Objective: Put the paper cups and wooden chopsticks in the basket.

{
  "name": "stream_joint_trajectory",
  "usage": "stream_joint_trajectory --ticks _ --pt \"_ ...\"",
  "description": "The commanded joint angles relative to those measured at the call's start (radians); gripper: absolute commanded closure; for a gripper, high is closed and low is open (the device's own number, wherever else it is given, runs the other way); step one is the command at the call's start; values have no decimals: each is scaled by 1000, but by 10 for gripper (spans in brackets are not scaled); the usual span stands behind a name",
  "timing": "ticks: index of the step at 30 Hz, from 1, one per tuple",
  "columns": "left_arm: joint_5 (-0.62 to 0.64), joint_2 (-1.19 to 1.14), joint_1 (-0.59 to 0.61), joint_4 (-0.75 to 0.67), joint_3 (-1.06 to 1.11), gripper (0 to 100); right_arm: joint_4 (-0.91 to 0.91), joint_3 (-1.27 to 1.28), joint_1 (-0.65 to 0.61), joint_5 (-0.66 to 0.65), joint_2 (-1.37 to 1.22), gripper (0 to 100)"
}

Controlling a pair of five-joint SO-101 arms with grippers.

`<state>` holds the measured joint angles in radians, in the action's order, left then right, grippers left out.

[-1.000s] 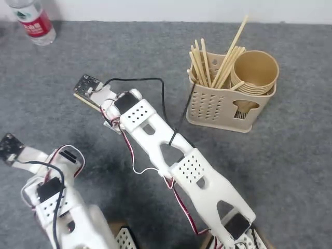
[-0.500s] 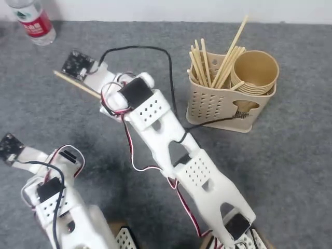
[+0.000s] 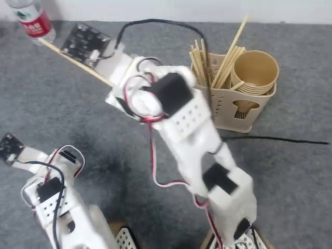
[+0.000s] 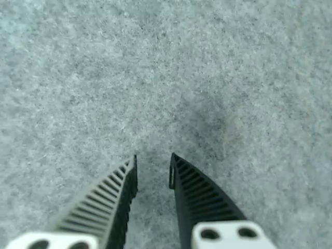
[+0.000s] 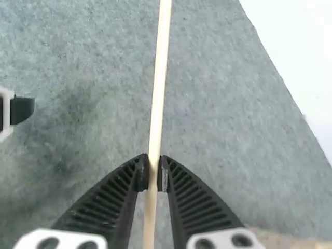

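One chopstick (image 5: 158,62) clamped in right jaws, raised higher than before, left jaws narrowly parted

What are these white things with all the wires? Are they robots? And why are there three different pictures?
Yes, they are two small robot arms standing on a grey mat. One picture comes from a camera looking down from above. The other two come from tiny cameras fixed on each arm's wrist, so you look along its black pincers, called a gripper. The right gripper is pinching one wooden chopstick. From above, you can see that stick poking out toward a plastic bottle. The left gripper holds nothing, and its jaws are a little apart above the mat. The beige basket already has stacked paper cups and other chopsticks in it.
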<state>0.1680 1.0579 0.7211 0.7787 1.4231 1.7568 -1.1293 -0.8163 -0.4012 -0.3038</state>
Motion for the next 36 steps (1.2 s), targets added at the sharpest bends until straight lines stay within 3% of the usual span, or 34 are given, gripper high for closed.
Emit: stream_joint_trajectory --ticks 1,9,16,20,26,36 --pt "0 14 -2 -12 -18 909 38 87 8 -11 202 992" --pt "0 14 -2 -12 -18 909 36 275 64 -9 478 991" --pt "0 14 -2 -12 -16 909 27 506 252 118 627 991" --pt "0 14 -2 -12 -16 909 -44 684 320 126 740 991" --pt "0 14 -2 -12 -16 909 -300 1074 338 118 984 991" --pt "0 14 -2 -12 -16 908 -997 1697 364 -31 1303 991"
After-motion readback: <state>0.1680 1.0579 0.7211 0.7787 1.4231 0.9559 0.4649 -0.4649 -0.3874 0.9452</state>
